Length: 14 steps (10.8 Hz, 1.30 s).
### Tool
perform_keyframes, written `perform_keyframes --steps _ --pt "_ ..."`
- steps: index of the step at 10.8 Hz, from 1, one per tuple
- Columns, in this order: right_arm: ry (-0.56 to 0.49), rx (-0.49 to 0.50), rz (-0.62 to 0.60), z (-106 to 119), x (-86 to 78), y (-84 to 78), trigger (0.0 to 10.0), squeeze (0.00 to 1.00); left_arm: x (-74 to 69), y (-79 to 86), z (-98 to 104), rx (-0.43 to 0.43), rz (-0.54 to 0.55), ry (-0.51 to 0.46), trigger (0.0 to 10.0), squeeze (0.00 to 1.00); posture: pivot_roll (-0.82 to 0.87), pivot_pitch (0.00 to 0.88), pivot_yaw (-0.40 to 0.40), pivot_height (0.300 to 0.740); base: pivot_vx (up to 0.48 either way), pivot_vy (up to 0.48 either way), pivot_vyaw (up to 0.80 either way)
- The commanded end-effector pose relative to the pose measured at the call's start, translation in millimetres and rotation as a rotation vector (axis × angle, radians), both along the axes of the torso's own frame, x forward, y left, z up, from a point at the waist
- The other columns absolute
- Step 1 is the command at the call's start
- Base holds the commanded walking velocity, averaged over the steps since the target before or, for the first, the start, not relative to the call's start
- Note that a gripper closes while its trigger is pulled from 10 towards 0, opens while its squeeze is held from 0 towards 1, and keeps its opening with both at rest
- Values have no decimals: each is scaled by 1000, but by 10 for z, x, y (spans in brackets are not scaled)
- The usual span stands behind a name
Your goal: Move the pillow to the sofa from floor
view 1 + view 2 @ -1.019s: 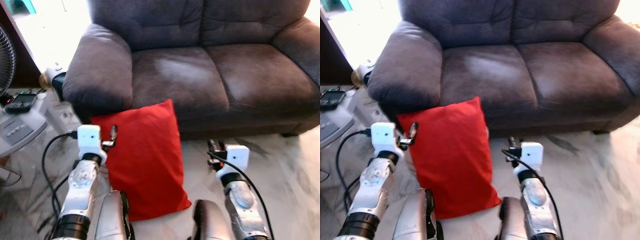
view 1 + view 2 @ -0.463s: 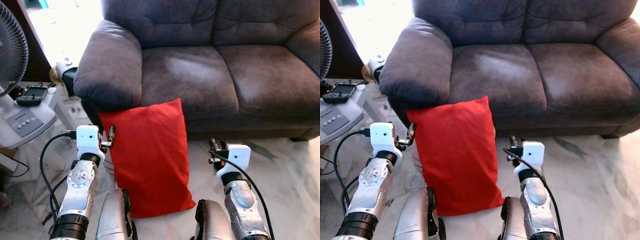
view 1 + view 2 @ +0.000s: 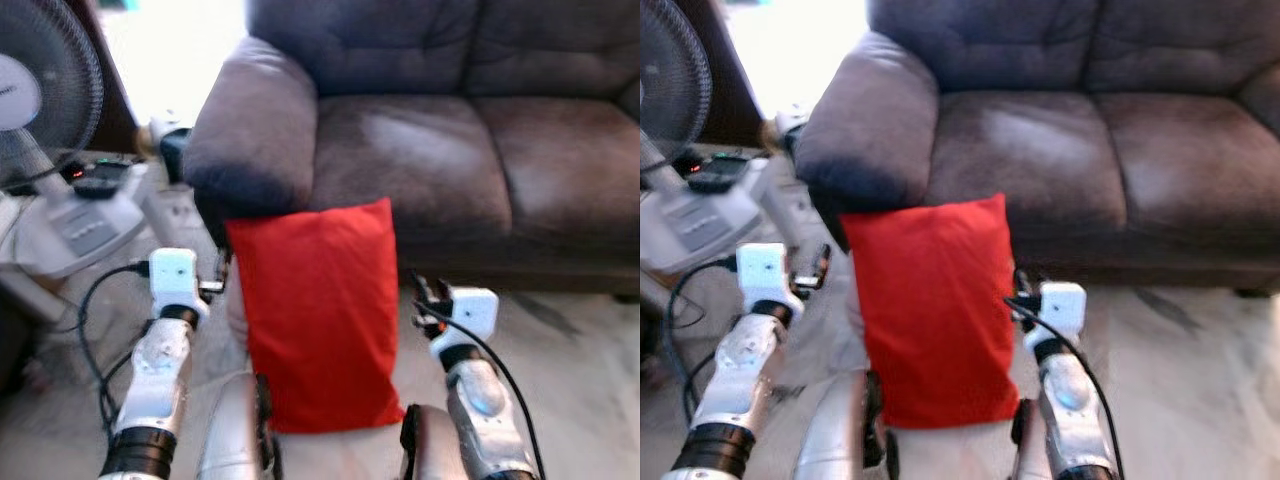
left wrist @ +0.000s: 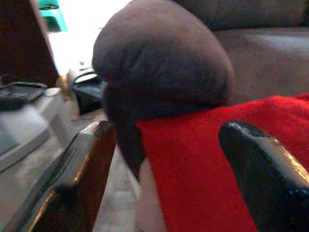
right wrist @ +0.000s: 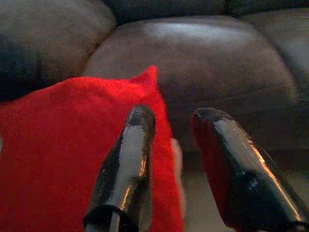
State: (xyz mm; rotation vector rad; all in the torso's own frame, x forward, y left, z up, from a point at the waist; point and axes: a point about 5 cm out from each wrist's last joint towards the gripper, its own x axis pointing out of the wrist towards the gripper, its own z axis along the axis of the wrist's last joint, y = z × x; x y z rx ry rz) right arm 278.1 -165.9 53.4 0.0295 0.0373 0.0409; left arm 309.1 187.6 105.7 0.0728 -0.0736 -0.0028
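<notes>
1. Nothing of the task done yet, judging by how things lie: red pillow (image 3: 320,310) on the floor (image 3: 570,360), leaning upright against the front of the sofa (image 3: 430,160), just below the armrest (image 3: 250,125).
2. Sofa seat bare, ready to receive the pillow.
3. Left pincer (image 4: 169,169) spread wide, gripping nothing, aimed at the pillow's upper corner beside the armrest; near the pillow's edge, contact not clear.
4. Right pincer (image 5: 178,159) parted, gripping nothing, close against the pillow's other edge, one finger (image 5: 128,159) over the red fabric.
5. Left to do: close in from both sides, squeeze the pillow, lift it off the floor, carry it up onto the seat, release.
6. Fan (image 3: 45,100) and cables (image 3: 95,330) off to the left, apart from the pillow.
</notes>
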Motion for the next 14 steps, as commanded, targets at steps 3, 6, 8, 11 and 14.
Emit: perform_keyframes --steps 3,6,8,11,14 --pt "6 5 -5 -13 -9 -7 10000 0 2 -12 -18 -1 -5 12 10000 0 16 91 -23 570 0 0 0" --pt "-9 -29 19 5 -5 11 10000 0 4 -21 -18 -3 -7 11 10000 0 14 92 -22 570 0 0 265" --pt "-9 17 -8 8 2 -8 10000 0 6 -21 -18 -3 -7 11 10000 0 16 92 -24 570 133 0 397" --pt "-4 4 2 -3 -2 1 10000 0 6 -21 -21 -1 -9 12 10000 0 17 86 -22 570 89 0 0" --pt "-3 9 6 -9 0 20 10000 0 12 -28 -18 -1 -13 11 10000 0 17 81 -21 570 0 0 0"
